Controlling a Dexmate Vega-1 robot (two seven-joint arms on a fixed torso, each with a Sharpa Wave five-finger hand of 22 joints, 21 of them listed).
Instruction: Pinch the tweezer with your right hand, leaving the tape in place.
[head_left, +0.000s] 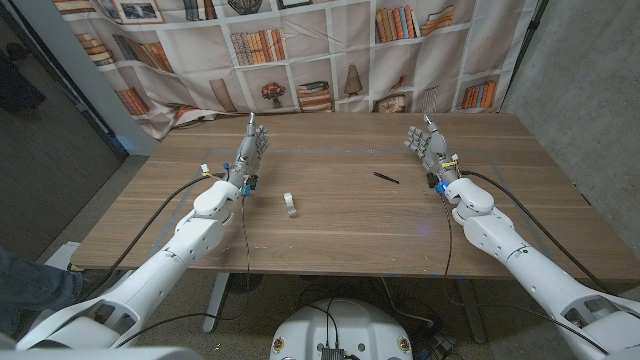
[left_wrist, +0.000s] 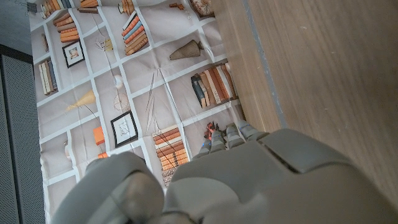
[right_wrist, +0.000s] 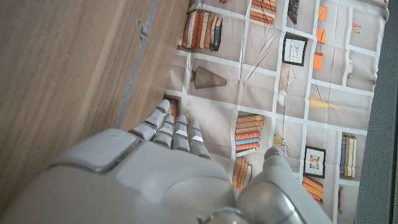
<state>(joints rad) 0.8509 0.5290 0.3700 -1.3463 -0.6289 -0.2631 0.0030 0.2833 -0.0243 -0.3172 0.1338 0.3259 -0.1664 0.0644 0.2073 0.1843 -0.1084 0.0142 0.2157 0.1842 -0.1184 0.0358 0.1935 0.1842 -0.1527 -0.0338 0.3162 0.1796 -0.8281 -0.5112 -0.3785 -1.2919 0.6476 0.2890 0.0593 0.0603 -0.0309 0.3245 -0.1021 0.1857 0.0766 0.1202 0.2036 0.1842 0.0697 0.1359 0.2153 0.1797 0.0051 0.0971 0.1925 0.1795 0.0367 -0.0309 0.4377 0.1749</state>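
**Tweezer untouched; the risks lie in the reach and the pinch**

The right hand (head_left: 428, 143) stands on edge over the table (head_left: 340, 225), fingers extended and slightly apart, holding nothing. The left hand (head_left: 251, 152) stands the same way, also empty. Seen from the right wrist, the fingers (right_wrist: 168, 127) point toward the bookshelf backdrop (right_wrist: 273, 74), with bare wood beside the palm.

The tweezer (head_left: 386, 178) lies flat on the wood, near the right hand, on its inner side and a little toward the robot. The tape (head_left: 289, 205) sits well apart from the right hand, much nearer the left hand, toward the table's middle.

Likely troubles, as I judge them:
- The tweezer is thin, dark and low. Fingertips coming down off-line could push it or spin it across the wood rather than close on it.
- Its lying flat leaves little to get under, so a pinch may scrape the table or slip off.
- An inward sweep carried too far heads toward the tape, though the gap looks generous.
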